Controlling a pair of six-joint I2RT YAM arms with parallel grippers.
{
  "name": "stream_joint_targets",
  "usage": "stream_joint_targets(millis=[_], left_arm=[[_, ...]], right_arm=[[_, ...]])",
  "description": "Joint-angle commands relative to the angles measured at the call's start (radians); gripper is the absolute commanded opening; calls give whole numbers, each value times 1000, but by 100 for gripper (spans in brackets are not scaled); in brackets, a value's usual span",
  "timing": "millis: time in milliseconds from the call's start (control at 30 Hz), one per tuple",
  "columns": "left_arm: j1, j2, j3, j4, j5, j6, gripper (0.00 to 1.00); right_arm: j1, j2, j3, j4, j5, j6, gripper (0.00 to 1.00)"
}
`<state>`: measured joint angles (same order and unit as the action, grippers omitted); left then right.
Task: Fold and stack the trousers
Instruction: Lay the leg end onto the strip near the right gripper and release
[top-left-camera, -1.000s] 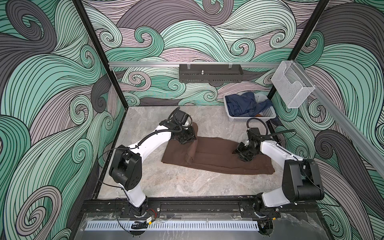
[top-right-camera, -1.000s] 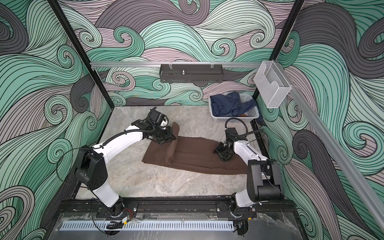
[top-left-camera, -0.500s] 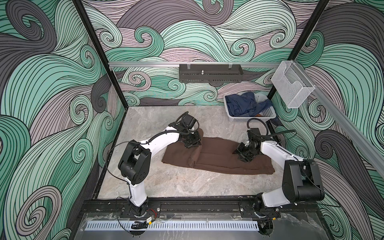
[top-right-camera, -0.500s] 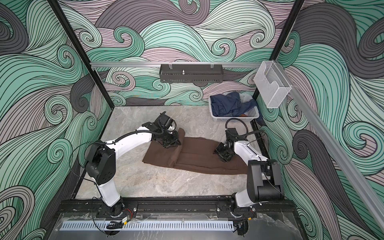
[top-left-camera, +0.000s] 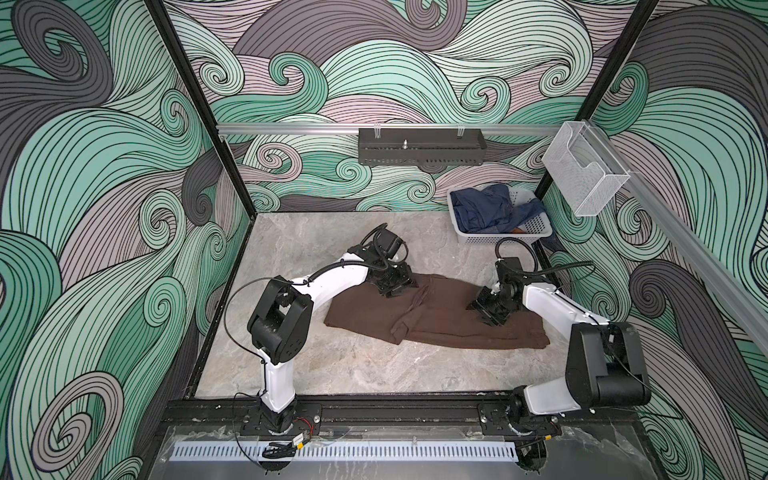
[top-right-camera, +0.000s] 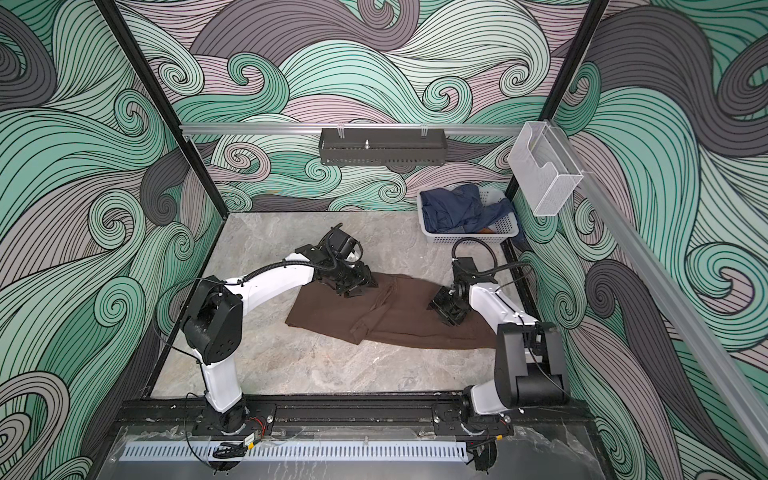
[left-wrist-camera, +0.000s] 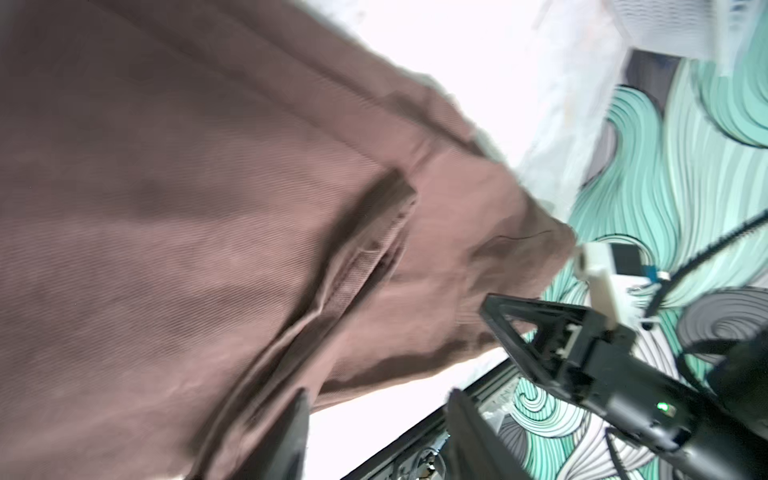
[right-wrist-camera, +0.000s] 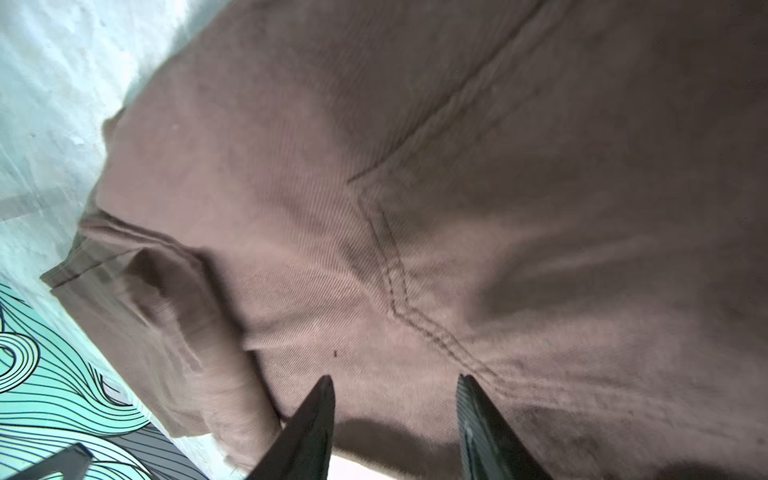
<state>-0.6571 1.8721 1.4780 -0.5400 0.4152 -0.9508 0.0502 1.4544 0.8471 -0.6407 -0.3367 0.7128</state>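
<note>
Enclosure, both top views. Walls (top-left-camera: 415, 62): printed swirls of teal, mauve and grey, outlined in black, closing three sides around my left gripper (top-left-camera: 397, 287) and my right gripper (top-left-camera: 485, 309). Black posts (top-left-camera: 199, 108) mark the far corners. Beyond both grippers, an aluminium rail (top-left-camera: 291, 129) crosses the back wall and carries a black perforated tray (top-left-camera: 420, 154). Beyond my right gripper, in the far corner: a white latticed basket (top-left-camera: 498, 240) holding navy cloth (top-left-camera: 482, 208); above it, a clear mesh holder (top-left-camera: 582, 178). Beneath both grippers: a grey marbled tabletop (top-left-camera: 340, 365). On their near side: a black base rail (top-left-camera: 395, 409) and a white slotted strip (top-left-camera: 374, 451). Light is even and shadows soft; the wrist views bleach the bare tabletop white.
</note>
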Motion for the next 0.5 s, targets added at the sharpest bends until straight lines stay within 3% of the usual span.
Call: stream_joint_targets(millis=[0, 200, 467], left_arm=[[7, -88, 55, -15, 0, 38, 62], [133, -207, -5, -69, -1, 125, 64], [416, -305, -219, -61, 128, 211, 63]], right_arm=[[-3, -54, 44, -65, 29, -14, 50], [66, -111, 147, -122, 85, -13, 51], [358, 45, 355, -135, 165, 63, 50]])
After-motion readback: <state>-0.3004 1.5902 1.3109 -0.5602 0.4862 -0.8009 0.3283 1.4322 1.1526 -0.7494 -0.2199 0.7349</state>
